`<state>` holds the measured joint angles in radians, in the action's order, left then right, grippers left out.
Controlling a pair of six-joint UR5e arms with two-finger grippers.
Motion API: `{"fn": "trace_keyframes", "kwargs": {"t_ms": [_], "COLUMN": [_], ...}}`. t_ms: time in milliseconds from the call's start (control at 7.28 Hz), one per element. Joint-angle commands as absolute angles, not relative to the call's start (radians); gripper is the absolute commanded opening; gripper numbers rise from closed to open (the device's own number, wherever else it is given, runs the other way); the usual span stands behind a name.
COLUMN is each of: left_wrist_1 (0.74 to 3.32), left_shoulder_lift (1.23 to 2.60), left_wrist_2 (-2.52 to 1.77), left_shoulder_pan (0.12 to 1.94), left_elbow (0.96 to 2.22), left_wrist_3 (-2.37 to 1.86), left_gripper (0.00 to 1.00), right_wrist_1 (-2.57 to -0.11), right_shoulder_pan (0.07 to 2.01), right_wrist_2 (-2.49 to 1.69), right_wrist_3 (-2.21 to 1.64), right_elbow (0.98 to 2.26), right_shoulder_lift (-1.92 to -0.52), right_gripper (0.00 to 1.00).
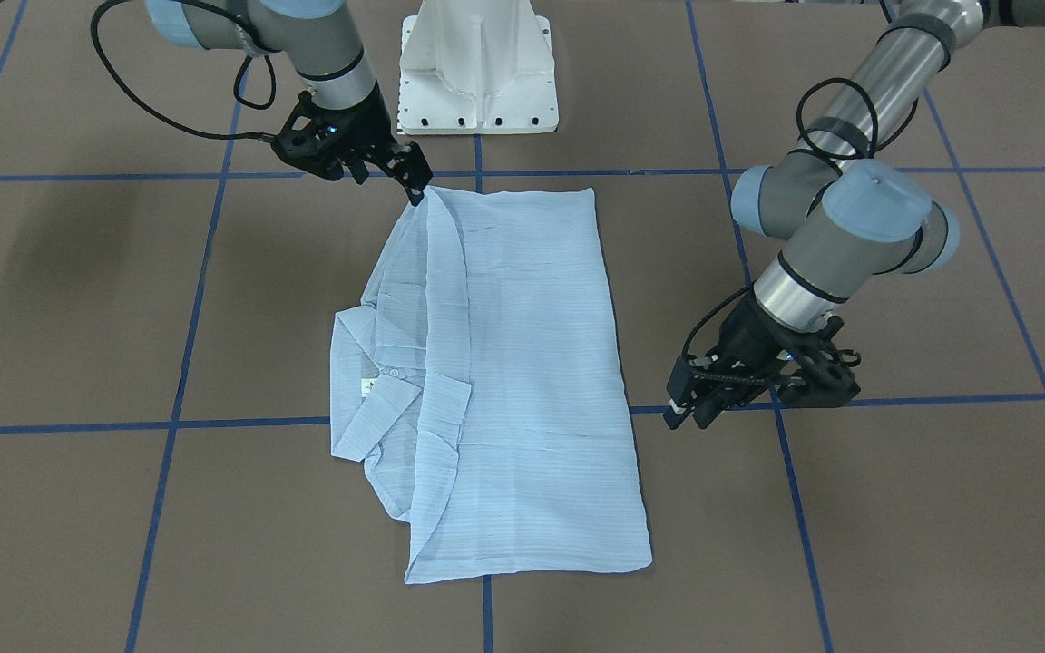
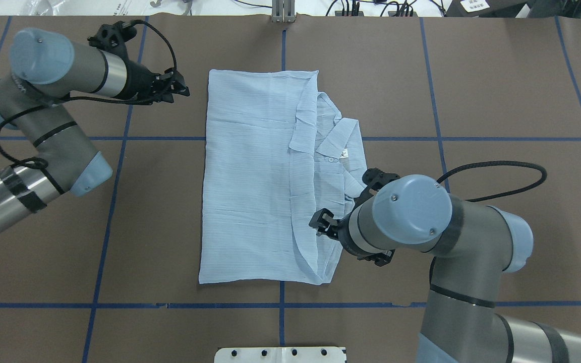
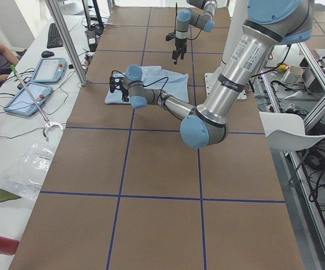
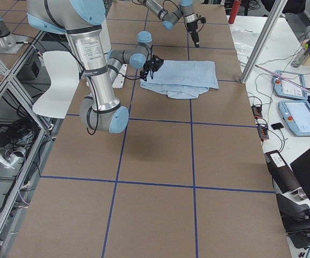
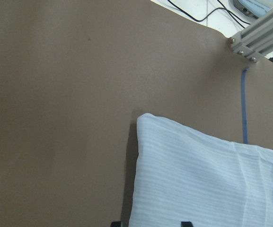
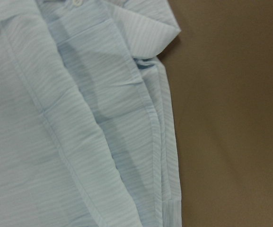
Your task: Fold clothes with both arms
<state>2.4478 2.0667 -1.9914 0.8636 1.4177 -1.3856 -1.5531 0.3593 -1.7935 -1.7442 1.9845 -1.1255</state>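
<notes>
The pale blue striped shirt (image 1: 522,381) lies folded into a long rectangle at the table's middle, also in the overhead view (image 2: 250,176). Its collar (image 1: 377,399) sticks out on my right side. My right gripper (image 1: 400,177) hovers just over the shirt's near corner on my right (image 2: 321,224). It looks open and holds nothing. Its wrist view shows flat folded layers (image 6: 79,118) and bare tabletop. My left gripper (image 1: 690,413) hangs open beside the shirt's far left corner (image 2: 179,88). Its fingertips (image 5: 186,223) are over bare tabletop.
The white pedestal base (image 1: 477,73) stands at the near table edge. Blue tape lines (image 1: 178,363) cross the brown tabletop. An aluminium post (image 5: 259,33) stands at the far edge. Tablets (image 3: 35,81) and an operator are past that edge.
</notes>
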Motion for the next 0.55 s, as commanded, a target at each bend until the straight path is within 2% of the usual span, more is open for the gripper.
{"fn": "trace_keyframes", "kwargs": {"t_ms": [0, 412], "left_wrist_1": [2.450, 2.448], "left_shoulder_lift": [1.967, 1.950], "left_wrist_2": [-2.037, -2.046], "left_shoulder_pan": [0.874, 0.877], "left_elbow": [1.506, 1.528], "left_wrist_3": [-1.379, -1.385], "left_gripper": [0.51, 0.51], "right_wrist_1": [-1.580, -1.611], "right_shoulder_pan": [0.319, 0.308], "right_wrist_2": [-1.738, -1.680], "right_wrist_3": [-1.391, -0.983], "right_elbow": [1.880, 1.830], "right_shoulder_lift": [-1.048, -1.017], "right_gripper": [1.00, 1.00]}}
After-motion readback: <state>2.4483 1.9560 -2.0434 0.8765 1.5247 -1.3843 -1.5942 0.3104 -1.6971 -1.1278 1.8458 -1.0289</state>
